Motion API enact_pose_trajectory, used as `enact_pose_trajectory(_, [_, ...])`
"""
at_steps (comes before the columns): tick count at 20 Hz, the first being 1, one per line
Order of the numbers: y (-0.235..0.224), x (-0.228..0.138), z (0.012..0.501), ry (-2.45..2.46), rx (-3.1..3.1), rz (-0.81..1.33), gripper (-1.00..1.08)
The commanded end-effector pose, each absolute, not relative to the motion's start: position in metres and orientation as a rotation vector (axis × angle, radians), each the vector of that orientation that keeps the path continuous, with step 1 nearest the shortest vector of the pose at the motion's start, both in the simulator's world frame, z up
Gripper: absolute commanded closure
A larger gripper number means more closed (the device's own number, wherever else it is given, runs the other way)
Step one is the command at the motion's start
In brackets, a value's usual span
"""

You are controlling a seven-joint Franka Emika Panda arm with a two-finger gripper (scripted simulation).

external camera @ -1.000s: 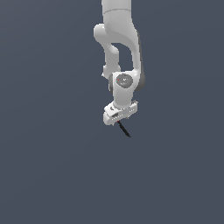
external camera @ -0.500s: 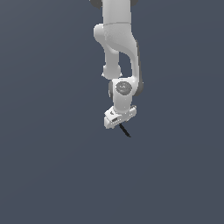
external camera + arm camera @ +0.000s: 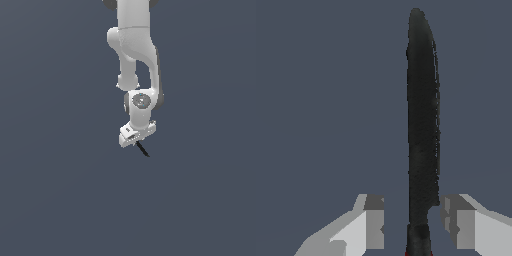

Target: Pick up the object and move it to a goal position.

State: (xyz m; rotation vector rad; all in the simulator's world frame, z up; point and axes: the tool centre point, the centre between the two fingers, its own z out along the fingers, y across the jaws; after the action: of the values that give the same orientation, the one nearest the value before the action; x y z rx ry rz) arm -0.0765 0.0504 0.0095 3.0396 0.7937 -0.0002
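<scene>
the white arm [image 3: 134,55] hangs down from the top of the exterior view against a plain grey-blue ground; the gripper [image 3: 137,140] sits at its lower end, tilted, with the lower corner toward the exterior view's left; a thin black stick [image 3: 143,149] juts out from under the gripper, slanting down toward the exterior view's right, its free tip well clear of the white body; the stick lies on the ground.

in the wrist view the stick [image 3: 422,125] fills the middle of the frame as a long dark blade-like shape running away from the camera between the two fingers [image 3: 367,220]; a sliver of red shows at its near end, right at the frame edge; the gripper [image 3: 415,220] stands open, its gap much wider than the stick between the fingers; the finger on one side lies close against the stick, the other shows a grey gap, so the two pads do not both press on it, and the stick still lies on the ground with the gripper around its red end.
</scene>
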Motion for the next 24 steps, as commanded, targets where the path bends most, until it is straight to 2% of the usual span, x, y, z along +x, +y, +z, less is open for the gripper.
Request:
enact_pose_trajectory(1, [0.050,-0.076,0.008,0.792,3.040,0.000,1.08])
enact_pose_trajectory(12, [0.050,-0.063,0.025,0.796,3.040,0.001,1.08])
enact_pose_trajectory(24, [0.048,-0.005,0.093,0.796,3.041,0.001,1.08])
